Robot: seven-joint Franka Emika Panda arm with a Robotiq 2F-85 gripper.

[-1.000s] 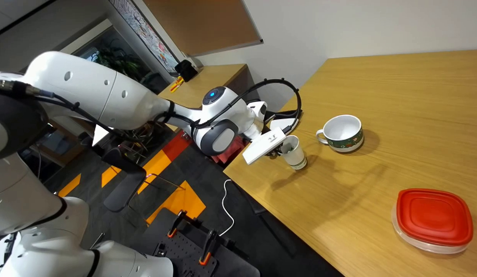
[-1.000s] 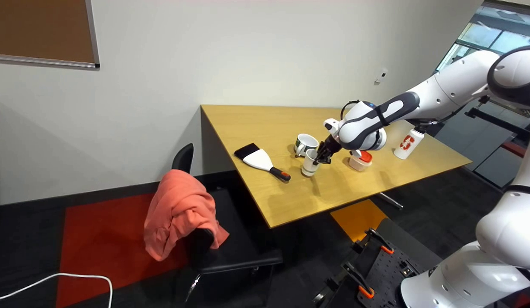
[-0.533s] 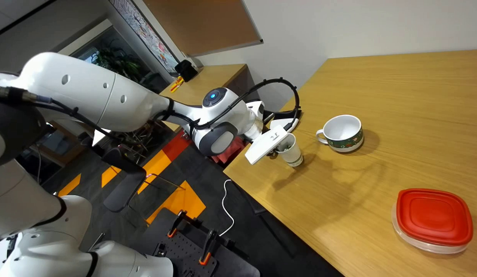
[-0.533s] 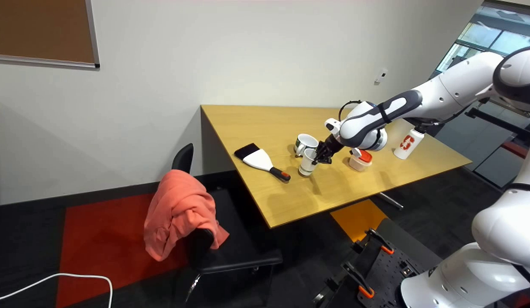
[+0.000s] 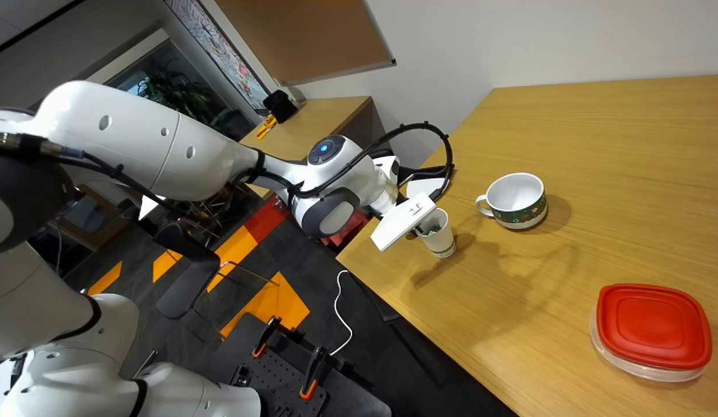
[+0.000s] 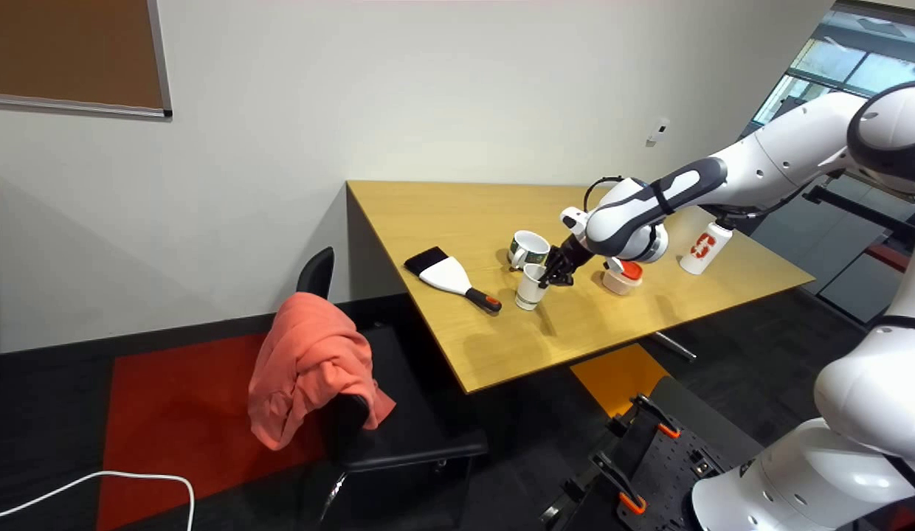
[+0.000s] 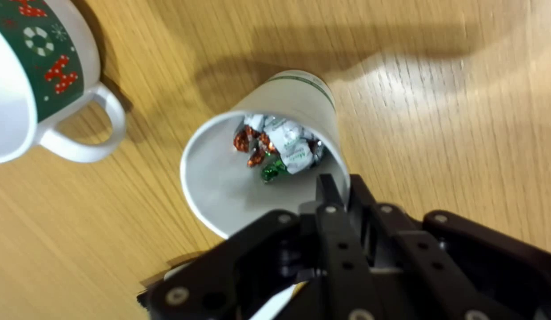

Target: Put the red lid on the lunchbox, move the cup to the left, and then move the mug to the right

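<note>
The cup (image 5: pixel 442 240) points mouth up, its long axis near-vertical.

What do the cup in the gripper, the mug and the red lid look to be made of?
Cup: probably paper, matte, judging by its thin wall and printed green line.
Mug: likely glazed ceramic, smooth, from the thick handle, though hard plastic isn't ruled out.
Red lid: looks like plastic, low sheen, with even colour and moulded ridges.

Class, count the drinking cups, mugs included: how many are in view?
2: the cup, its rim pinched by the gripper, and, beside it on the table, the mug. The arm may hide others.
</note>
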